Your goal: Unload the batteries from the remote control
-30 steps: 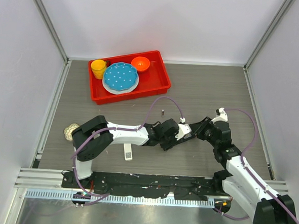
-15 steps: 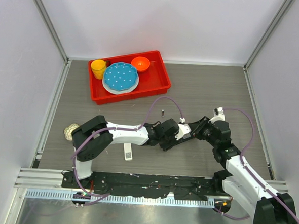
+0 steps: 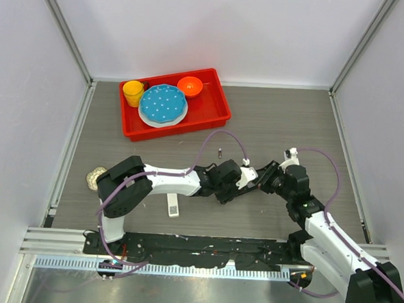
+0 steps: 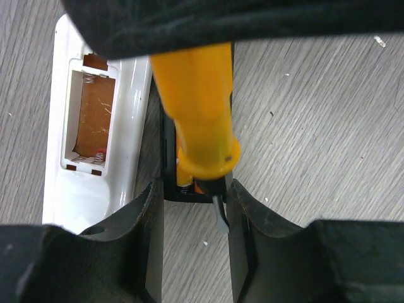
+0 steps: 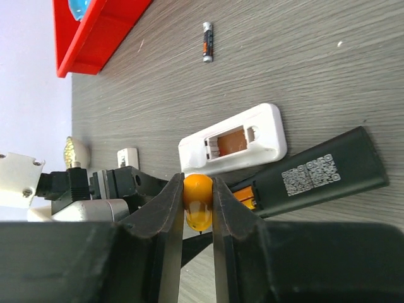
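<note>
Middle of the table [image 3: 293,123], two remotes lie side by side, backs up; the white remote [image 5: 252,148] has its battery bay open, and the black remote [image 5: 315,177] has an orange battery [image 5: 245,197] sitting in its bay. Left gripper [image 4: 194,189] has its fingers clamped on either side of the black remote's end. Right gripper [image 5: 197,189] is pinching the orange handle of a screwdriver [image 4: 196,95], with the tip down at that bay. One loose battery [image 5: 207,41] lies on the wood well apart from the remotes, over toward the red tray [image 5: 95,44].
</note>
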{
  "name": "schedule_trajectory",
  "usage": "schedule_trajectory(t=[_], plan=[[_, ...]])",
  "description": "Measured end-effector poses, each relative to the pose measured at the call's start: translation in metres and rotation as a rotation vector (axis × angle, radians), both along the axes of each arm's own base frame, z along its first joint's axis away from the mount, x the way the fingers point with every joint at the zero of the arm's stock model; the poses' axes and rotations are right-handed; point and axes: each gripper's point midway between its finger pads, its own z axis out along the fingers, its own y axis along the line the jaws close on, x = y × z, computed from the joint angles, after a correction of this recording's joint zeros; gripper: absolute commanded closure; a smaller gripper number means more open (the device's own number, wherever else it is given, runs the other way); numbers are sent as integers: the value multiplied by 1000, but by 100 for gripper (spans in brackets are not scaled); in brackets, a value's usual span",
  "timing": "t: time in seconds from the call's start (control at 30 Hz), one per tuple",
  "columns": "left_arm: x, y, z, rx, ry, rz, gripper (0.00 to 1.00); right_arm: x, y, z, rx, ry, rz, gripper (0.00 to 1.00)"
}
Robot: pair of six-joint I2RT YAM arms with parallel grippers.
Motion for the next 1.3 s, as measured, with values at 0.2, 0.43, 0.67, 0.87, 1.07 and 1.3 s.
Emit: schedule_trajectory(t=[0.2, 0.43, 0.67, 0.87, 1.07, 1.3], plan=[[0, -1, 0, -3, -2, -2, 100, 9, -21, 0, -125, -58, -76, 99], [0, -1, 0, -3, -3, -3, 100, 21, -35, -9, -200, -66, -143, 99], [0, -1, 0, -3, -3, -2, 100, 27, -38, -8, -213, -85, -165, 99], [0, -1, 0, -3, -3, -2, 100, 29, -41, -6, -225, -95, -179, 99], [0, -1, 0, -3, -3, -3, 100, 30, -43, -6, -229, -99, -188, 99], [0, -1, 0, -3, -2, -3, 100, 30, -43, -5, -228, -102, -191, 99]])
